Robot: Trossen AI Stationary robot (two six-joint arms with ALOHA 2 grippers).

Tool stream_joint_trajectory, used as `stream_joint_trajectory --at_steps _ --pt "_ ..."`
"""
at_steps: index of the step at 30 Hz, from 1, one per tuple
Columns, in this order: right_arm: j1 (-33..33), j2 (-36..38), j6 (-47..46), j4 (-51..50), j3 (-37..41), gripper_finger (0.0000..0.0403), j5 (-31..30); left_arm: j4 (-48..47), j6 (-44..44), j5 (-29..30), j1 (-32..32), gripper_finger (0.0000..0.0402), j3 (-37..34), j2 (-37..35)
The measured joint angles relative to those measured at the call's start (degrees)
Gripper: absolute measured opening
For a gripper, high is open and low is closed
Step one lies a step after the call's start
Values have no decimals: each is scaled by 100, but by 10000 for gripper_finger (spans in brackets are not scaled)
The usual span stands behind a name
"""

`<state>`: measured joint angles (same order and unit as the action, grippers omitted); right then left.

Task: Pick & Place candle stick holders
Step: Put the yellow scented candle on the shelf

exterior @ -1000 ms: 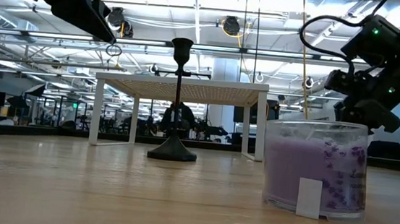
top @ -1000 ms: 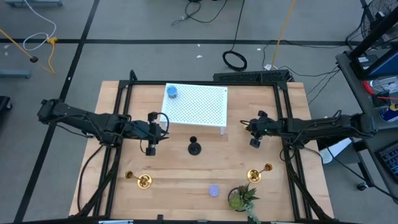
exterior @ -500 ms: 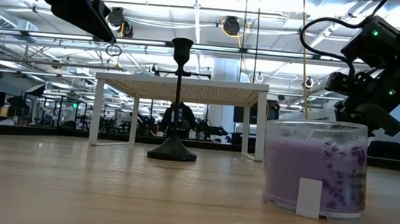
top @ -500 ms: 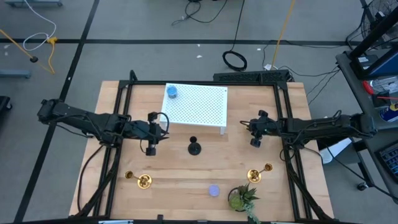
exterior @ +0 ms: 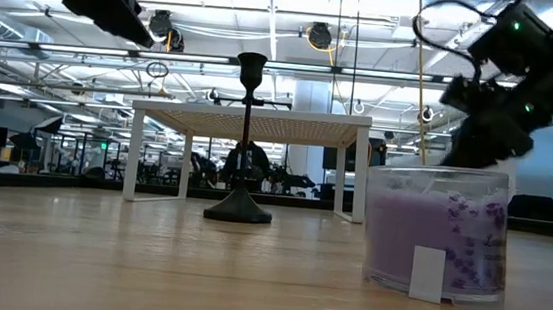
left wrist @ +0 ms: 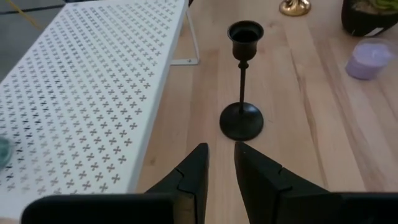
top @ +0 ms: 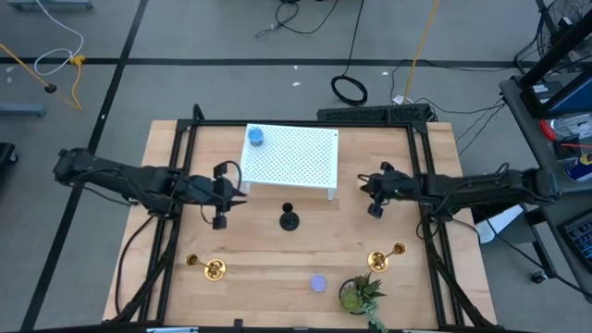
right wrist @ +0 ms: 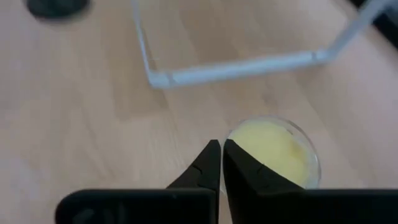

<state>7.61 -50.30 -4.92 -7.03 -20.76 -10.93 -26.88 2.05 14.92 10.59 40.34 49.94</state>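
The black candle stick holder stands upright on its round base at the table's middle; it also shows in the left wrist view and the low view. Two gold holders stand upright near the front: one at the left, one at the right. My left gripper hangs above the table left of the black holder, its fingers a narrow gap apart and empty. My right gripper is shut on the rim of a yellow candle's glass, holding it up.
A white perforated shelf stands at the back middle with a blue candle on it. A purple candle and a small potted plant stand near the front edge. Bare wood lies between the holders.
My left gripper has gone a little toward the table's left edge and up, away from the black holder, which stands still. My right gripper has risen a little and tipped.
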Motion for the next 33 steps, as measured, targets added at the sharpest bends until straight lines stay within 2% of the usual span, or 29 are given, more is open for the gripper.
stream_joint_trajectory --at_steps 3,9,15,19,24,28,33 --pt "-87 0 1 -275 -446 2 77 -87 17 0 0 85 2 -177" --pt "-236 -21 -286 -1984 -1697 1 -105 -176 47 2 0 85 2 -350" --pt "-313 -375 68 -2030 -2821 1 -90 -179 69 2 0 85 2 -353" --pt "-323 -923 657 -1828 -3563 0 19 -182 71 4 1 85 2 -353" --pt "-270 -2004 1538 -1549 -4514 0 693 -183 72 9 1 85 2 -353" --pt "-144 -2915 2615 -1580 -5272 0 1121 -183 77 11 2 85 2 -353" --pt "287 -3684 2948 -1979 -6058 0 1191 -183 91 11 2 85 2 -353"
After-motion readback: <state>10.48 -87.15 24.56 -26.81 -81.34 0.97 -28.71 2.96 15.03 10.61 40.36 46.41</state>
